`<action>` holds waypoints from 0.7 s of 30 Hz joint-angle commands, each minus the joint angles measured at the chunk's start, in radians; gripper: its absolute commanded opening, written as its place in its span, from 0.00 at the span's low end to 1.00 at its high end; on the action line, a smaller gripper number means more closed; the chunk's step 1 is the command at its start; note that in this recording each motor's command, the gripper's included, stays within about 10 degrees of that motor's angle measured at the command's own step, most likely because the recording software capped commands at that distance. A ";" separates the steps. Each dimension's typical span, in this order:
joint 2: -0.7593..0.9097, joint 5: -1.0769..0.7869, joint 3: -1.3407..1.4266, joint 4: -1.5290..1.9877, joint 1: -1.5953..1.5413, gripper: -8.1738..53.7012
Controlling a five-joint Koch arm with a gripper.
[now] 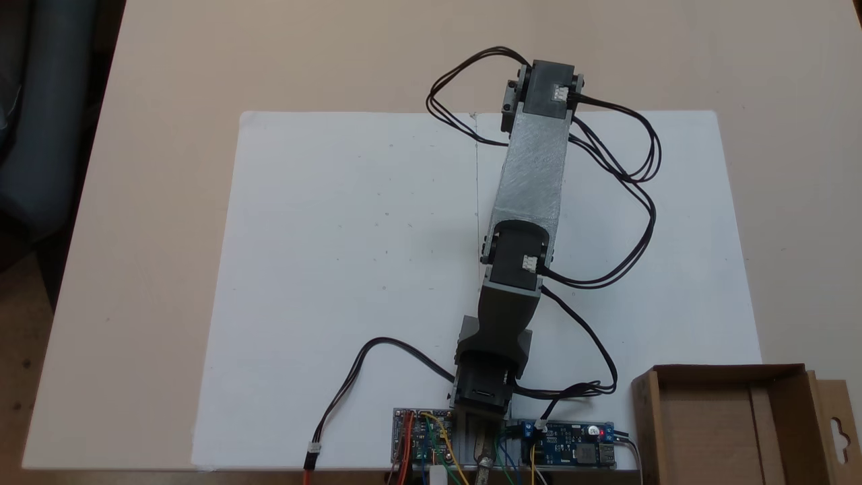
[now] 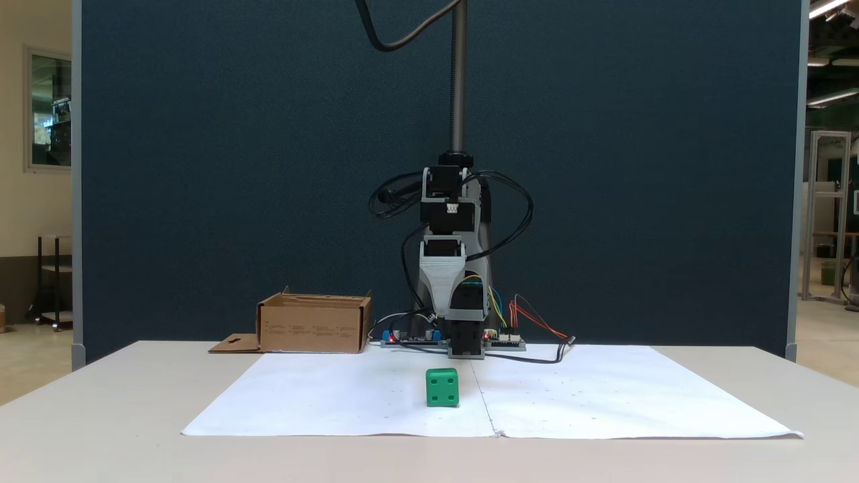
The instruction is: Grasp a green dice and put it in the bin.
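The green dice [image 2: 441,387] sits on the white paper just left of its centre seam in a fixed view, beneath the outstretched arm. From above, the raised arm [image 1: 532,175] hides it. The arm reaches out from its base over the paper. Its gripper [image 2: 467,347] hangs well out from the base, above the dice and apart from it, and its jaws cannot be made out. The bin is a brown cardboard box [image 1: 727,370] at the table's lower right edge from above. It stands left of the arm [image 2: 312,329] in the front view, its flap [image 2: 231,344] lying flat.
A large white paper sheet [image 1: 337,269] covers the middle of the beige table [image 1: 148,202]. Circuit boards [image 1: 572,450] and loose black cables [image 1: 626,202] surround the arm's base. A metal pole [image 2: 458,74] rises behind the arm before a dark blue partition.
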 commanded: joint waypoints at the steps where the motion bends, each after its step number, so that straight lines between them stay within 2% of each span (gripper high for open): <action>1: 0.021 0.015 -0.049 0.057 0.000 0.96; 7: 0.008 0.089 -0.055 0.023 -0.008 0.96; 21: -0.106 0.124 -0.130 0.017 -0.006 0.96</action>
